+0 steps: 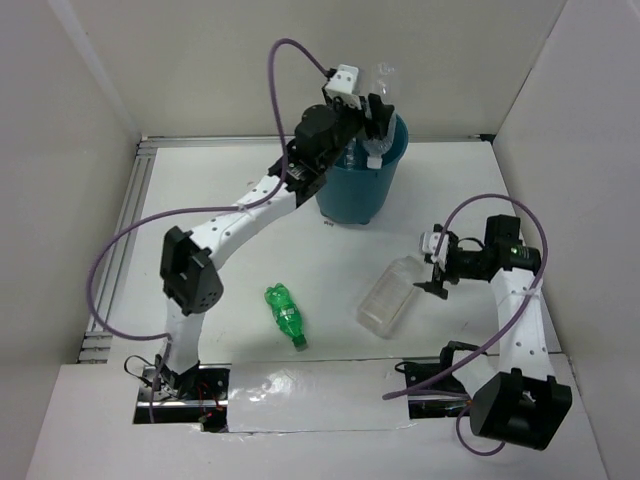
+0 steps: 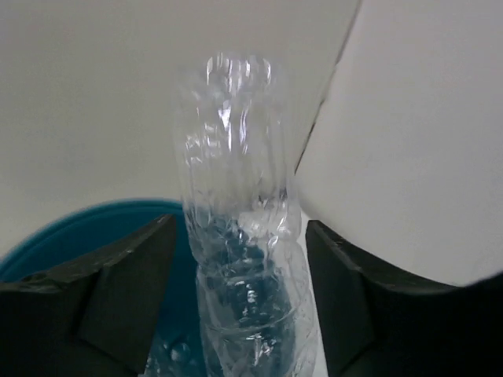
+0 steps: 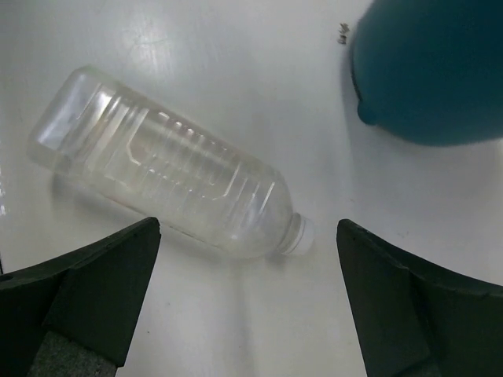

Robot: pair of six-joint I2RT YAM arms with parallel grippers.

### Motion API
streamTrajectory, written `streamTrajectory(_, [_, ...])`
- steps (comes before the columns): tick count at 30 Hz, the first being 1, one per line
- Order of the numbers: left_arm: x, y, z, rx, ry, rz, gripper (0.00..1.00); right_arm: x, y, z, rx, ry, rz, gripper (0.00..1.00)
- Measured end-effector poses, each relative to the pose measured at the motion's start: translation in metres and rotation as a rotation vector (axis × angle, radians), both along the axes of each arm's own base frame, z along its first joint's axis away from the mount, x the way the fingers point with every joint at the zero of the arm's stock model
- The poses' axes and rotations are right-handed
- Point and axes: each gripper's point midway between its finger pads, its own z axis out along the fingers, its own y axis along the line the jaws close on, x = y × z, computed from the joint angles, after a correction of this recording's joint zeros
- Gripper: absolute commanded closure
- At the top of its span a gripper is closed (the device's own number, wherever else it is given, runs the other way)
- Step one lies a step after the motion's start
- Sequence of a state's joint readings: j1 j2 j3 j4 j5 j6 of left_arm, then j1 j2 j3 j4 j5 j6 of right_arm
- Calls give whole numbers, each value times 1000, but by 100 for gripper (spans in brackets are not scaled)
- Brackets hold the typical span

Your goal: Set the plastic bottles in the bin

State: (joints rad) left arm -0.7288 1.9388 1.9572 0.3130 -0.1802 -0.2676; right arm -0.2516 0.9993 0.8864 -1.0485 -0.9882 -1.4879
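A: Top external view, and the left gripper (image 1: pixel 376 120) is up at the far side of the table (image 1: pixel 470 190), right above the bin (image 1: pixel 350 190). What sits between those jaws?

B: A slim clear bottle (image 2: pixel 240 236), upright, its lower end over the bin's open mouth. On the left wrist view the black fingers (image 2: pixel 118 290) stand parted either side of it. I see a sliver of teal between the plastic and the finger on the left of that view, so that grip is released; the other finger is so close to the bottle that I cannot tell if it touches.

A: And the bin itself?

B: Standing at the far middle of the table, mouth up, something clear glinting inside, too blurred to name.

A: Over to the right now. The right gripper (image 1: pixel 436 270) hangs low near the right edge, jaws spread wide, nothing in them.

B: Right wrist view agrees: jaws well apart, and the larger squarish bottle (image 3: pixel 165 165) lies on its side on the table just ahead of them, untouched, its neck pointing back toward the gripper.

A: One more out there?

B: The green bottle (image 1: pixel 285 317), lying on its side near the middle, left of the squarish one, well apart from both grippers, cap toward the near edge
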Motion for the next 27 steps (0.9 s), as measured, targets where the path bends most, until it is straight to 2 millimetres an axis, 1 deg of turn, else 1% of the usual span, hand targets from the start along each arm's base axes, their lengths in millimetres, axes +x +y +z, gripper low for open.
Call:
streamTrajectory(1, [12, -6, -14, 16, 20, 15, 8, -6, 2, -2, -27, -40, 46, 0])
streamTrajectory(2, [23, -10, -29, 37, 49, 31, 1, -12, 4, -6, -51, -70, 90, 0])
streamTrajectory(3, [32, -12, -44, 61, 75, 44, 1, -18, 5, -11, -66, -81, 121, 0])
streamTrajectory(4, [38, -12, -54, 77, 97, 53, 1, -25, 6, -18, -78, -78, 146, 0])
streamTrajectory(6, [48, -7, -72, 109, 138, 77, 1, -37, 9, -35, -99, -56, 196, 0])
streamTrajectory(7, [50, -3, -77, 121, 153, 85, 1, -42, 9, -43, -108, -35, 216, 0])
streamTrajectory(9, [51, 3, -74, 124, 154, 94, 1, -52, 12, -56, -120, 6, 257, 0])
streamTrajectory(11, [43, 17, -68, 133, 156, 105, 1, -55, 13, -64, -135, 31, 296, 0])
streamTrajectory(13, [21, 36, -65, 155, 161, 109, 1, -54, 15, -70, -144, 43, 326, 0])
streamTrajectory(14, [4, 46, -62, 167, 163, 107, 1, -53, 15, -71, -148, 42, 336, 0])
streamTrajectory(15, [-16, 56, -56, 166, 157, 100, 1, -51, 16, -72, -152, 36, 348, 0])
streamTrajectory(17, [-59, 81, -52, 156, 147, 85, 1, -48, 17, -75, -165, 32, 368, 0])
streamTrajectory(19, [-103, 107, -53, 143, 143, 63, 1, -45, 17, -78, -184, 46, 390, 0])
streamTrajectory(20, [-124, 121, -57, 125, 144, 56, 1, -44, 17, -80, -192, 54, 401, 0])
streamTrajectory(22, [-155, 147, -72, 110, 168, 58, 1, -40, 17, -83, -211, 70, 424, 0])
streamTrajectory(24, [-178, 166, -96, 101, 209, 60, 1, -35, 18, -86, -232, 73, 452, 0])
streamTrajectory(25, [-187, 174, -111, 100, 238, 62, 1, -33, 20, -86, -244, 73, 468, 0])
streamTrajectory(27, [-206, 184, -151, 121, 309, 55, 1, -25, 23, -85, -269, 63, 501, 0])
